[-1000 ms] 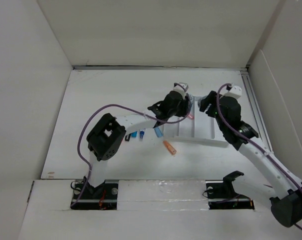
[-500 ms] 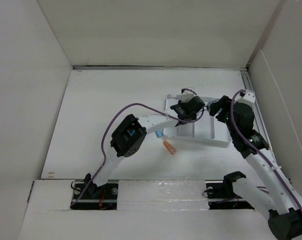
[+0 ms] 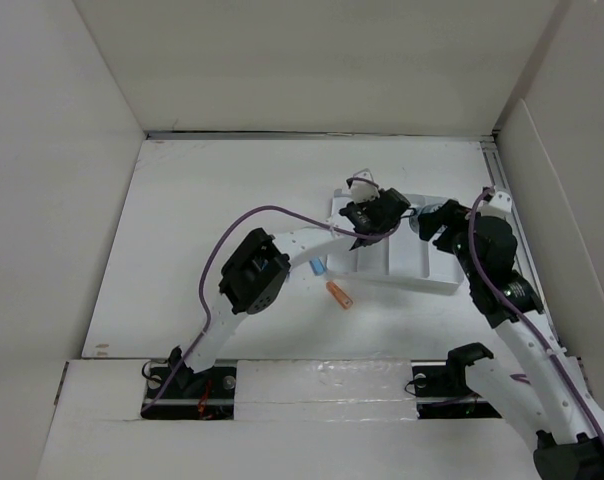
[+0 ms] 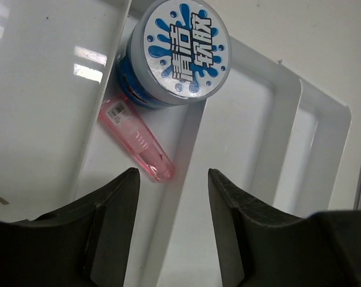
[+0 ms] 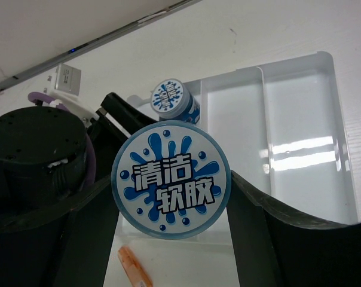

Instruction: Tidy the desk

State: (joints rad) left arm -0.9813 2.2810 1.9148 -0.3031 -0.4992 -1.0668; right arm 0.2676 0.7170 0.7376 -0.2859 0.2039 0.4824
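The desk (image 3: 212,220) is a white tabletop between tall white panels. A white compartmented tray (image 3: 407,266) lies on it at centre right. My left gripper (image 3: 375,212) hovers over the tray's left part, open and empty (image 4: 173,179). Below it in the tray stand a round tub with a blue-and-white lid (image 4: 180,51) and a pink capped pen (image 4: 135,146) beside it. My right gripper (image 3: 429,219) is above the tray's right side and is shut on a second blue-lidded tub (image 5: 171,188). The tray's tub also shows in the right wrist view (image 5: 173,98).
An orange marker (image 3: 338,294) and a small blue item (image 3: 318,267) lie on the desk just left of the tray's near corner. The orange marker also shows in the right wrist view (image 5: 132,269). The tray's two right compartments (image 5: 300,119) hold nothing.
My left gripper turned and came a little lower over the tray's left part, and its elbow swung right. My right gripper shifted right and nearer, still holding the tub.
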